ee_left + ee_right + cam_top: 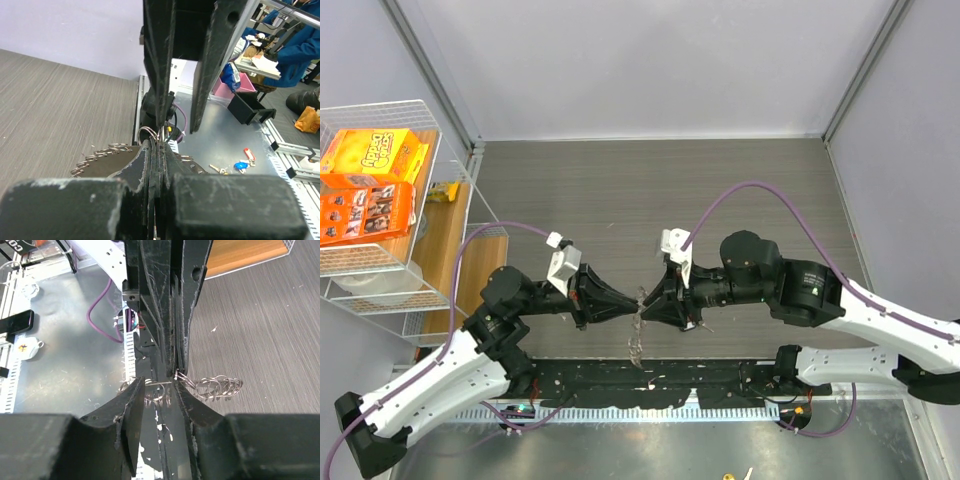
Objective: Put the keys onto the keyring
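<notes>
The keyring (636, 335) hangs between my two grippers above the table's near edge, its small silvery rings dangling as a chain. My left gripper (631, 302) is shut on the ring. In the left wrist view (157, 145) its jaws are pressed together, and wire rings fan out like teeth to the left. My right gripper (647, 297) faces it tip to tip and is open. In the right wrist view (159, 385) its jaws stand on either side of the ring wire, with wire rings (220, 387) bunched to the right. No loose black-headed key is in view.
A wire basket (420, 125) holding orange boxes stands at far left beside a wooden board (445, 250). Off the table, a metal surface holds tagged keys (242, 164) and a phone (17, 322). The black rail (650, 385) runs along the near edge.
</notes>
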Robot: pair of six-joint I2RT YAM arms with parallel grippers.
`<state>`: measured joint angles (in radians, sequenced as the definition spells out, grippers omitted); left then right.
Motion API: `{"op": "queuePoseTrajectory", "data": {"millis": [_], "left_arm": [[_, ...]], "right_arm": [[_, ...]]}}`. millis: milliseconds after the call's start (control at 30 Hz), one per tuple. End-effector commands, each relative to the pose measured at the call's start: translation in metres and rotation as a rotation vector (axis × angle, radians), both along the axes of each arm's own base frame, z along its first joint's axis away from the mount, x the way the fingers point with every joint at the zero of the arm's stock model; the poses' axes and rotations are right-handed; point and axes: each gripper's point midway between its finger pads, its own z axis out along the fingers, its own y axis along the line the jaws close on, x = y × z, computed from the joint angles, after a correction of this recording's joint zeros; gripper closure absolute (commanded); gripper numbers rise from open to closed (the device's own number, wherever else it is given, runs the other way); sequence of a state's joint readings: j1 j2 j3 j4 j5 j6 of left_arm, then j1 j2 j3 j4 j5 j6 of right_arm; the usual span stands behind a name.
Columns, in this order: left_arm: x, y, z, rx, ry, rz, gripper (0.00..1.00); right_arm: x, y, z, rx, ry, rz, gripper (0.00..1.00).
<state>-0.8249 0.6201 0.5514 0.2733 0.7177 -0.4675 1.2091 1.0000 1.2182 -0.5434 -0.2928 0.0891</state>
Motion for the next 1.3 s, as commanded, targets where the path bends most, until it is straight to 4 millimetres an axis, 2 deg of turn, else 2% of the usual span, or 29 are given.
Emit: {"op": "queuePoseTrajectory", "data": {"millis": [0, 233, 633, 833, 1267], "left_arm": [[0.002, 0.003, 0.015, -0.035, -0.031, 0.031, 1.00], [-0.001, 0.005, 0.018, -0.039, -0.035, 0.018, 1.00], [-0.009, 0.011, 0.029, -0.090, -0.040, 0.007, 1.00], [-0.012, 0.014, 0.037, -0.139, -0.019, 0.006, 1.00], [-0.016, 0.023, 0.050, -0.201, 0.001, 0.024, 1.00]], "right_arm": [[-0.003, -0.003, 0.034, 0.116, -0.041, 0.001, 0.65], [-0.002, -0.010, 0.031, 0.112, -0.050, -0.018, 0.62], [0.002, -0.006, 0.013, 0.078, -0.055, -0.026, 0.62], [-0.006, -0.002, 0.018, 0.126, -0.090, 0.040, 0.61], [-0.002, -0.002, 0.029, 0.203, -0.158, 0.037, 0.59]]}}
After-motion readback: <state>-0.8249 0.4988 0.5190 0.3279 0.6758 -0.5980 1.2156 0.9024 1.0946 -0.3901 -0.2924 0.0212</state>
